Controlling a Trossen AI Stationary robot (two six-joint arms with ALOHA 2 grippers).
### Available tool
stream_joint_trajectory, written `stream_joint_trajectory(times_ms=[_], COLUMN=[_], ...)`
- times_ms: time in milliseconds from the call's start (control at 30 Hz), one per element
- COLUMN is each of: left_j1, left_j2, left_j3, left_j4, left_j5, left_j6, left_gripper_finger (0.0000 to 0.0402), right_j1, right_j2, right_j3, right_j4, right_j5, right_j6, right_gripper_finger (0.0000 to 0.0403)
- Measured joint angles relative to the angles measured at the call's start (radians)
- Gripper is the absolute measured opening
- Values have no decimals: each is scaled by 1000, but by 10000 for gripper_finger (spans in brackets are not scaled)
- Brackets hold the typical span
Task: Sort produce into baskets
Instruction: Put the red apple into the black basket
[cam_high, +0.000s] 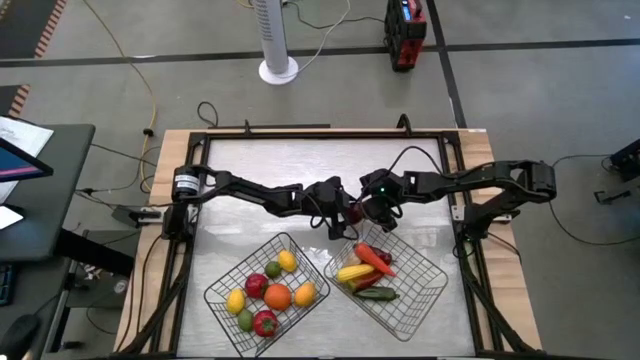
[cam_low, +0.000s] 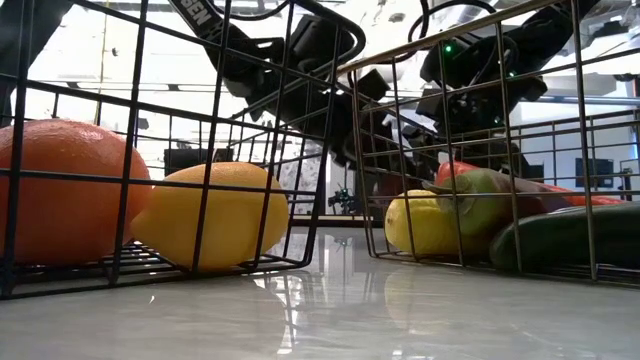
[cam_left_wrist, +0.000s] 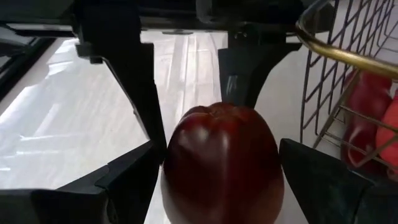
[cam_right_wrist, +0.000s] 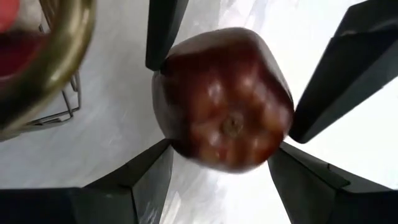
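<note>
Dark red apple (cam_left_wrist: 222, 163), glossy, lobed, sat between both grippers, just off the bench (cam_high: 300, 165) beyond the two baskets. Left gripper (cam_left_wrist: 214, 168) looked clamped on it; right gripper (cam_right_wrist: 221, 168) fingers flanked it too, but firm grip or release: can't tell. Judged a handover, mid-step. Next move calls for one gripper to let go cleanly, the other to carry it over a basket rim. Left basket (cam_high: 218, 290) held round fruit, right basket (cam_high: 432, 272) held long vegetables, so the apple probably belongs in the left one.
</note>
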Motion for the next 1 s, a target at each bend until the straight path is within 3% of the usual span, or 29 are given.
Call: stream_joint_trajectory(times_ms=[700,1000], left_j1=[18,17], left_j2=[-4,-84], left_j3=[0,-1], left_j4=[-3,-38], left_j5=[-19,-26], left_j6=[15,28], left_gripper_finger=[316,316], right_j1=[1,-29], right_j2=[0,-25], right_j3=[0,20], right_j4=[-4,-1], right_j5=[0,1], right_j6=[-10,-2], right_gripper_finger=[286,286])
